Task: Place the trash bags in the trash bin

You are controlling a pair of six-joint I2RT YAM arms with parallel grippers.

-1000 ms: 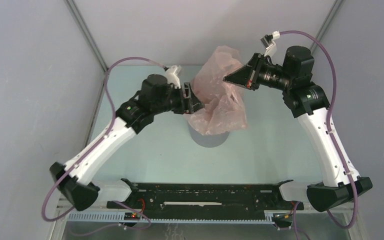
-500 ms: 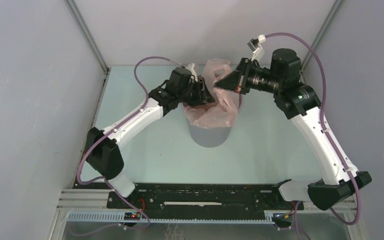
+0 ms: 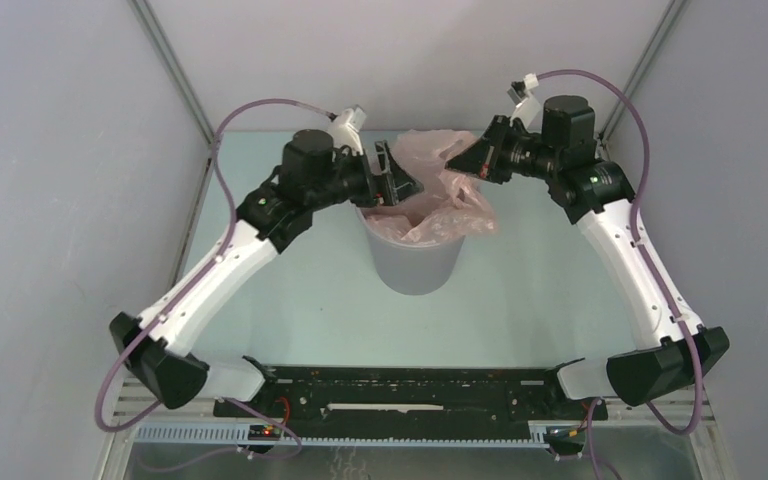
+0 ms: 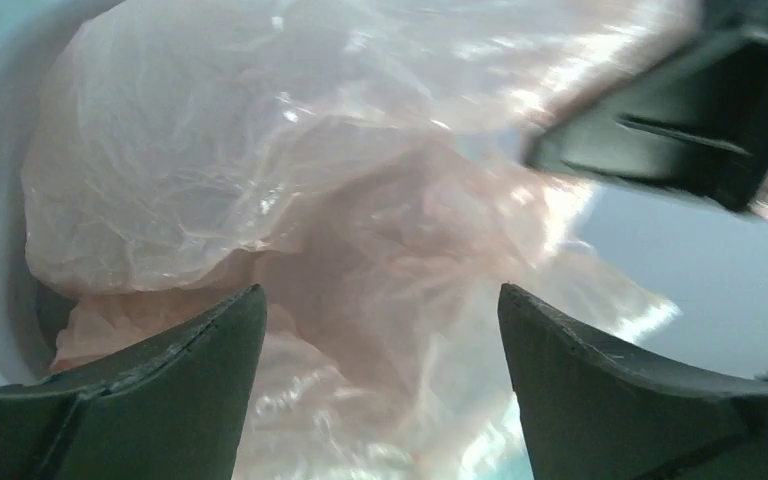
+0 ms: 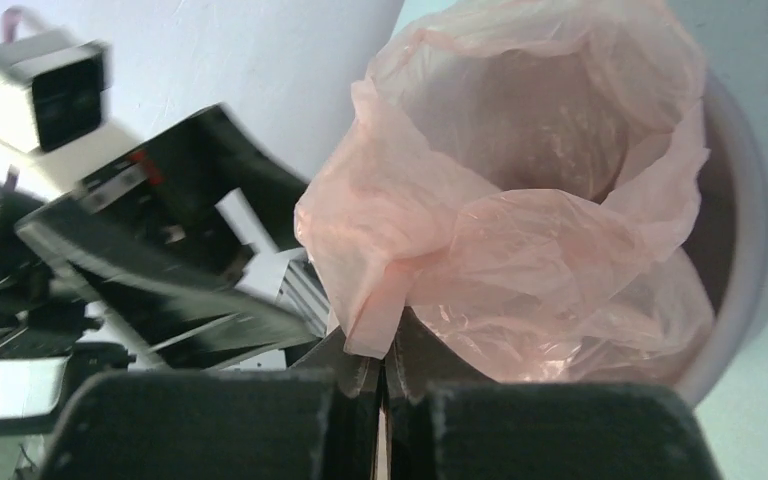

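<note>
The pale-pink trash bag (image 3: 438, 190) is bunched in and over the mouth of the round grey trash bin (image 3: 418, 268) at the table's middle. Part of it spills over the right rim. My right gripper (image 3: 457, 162) is shut on a fold of the bag (image 5: 520, 230) above the bin's far right rim (image 5: 750, 250). My left gripper (image 3: 408, 187) is open at the bin's left rim, with the bag (image 4: 290, 180) between and beyond its spread fingers (image 4: 170, 370), not pinched.
The pale teal table (image 3: 290, 300) is walled by grey panels left, right and behind. A black rail (image 3: 410, 390) runs along the near edge between the arm bases.
The bag has come down from well above the bin and sits lower in its mouth. The left arm swung in over the bin and drew back to its left rim. The right gripper lowered.
</note>
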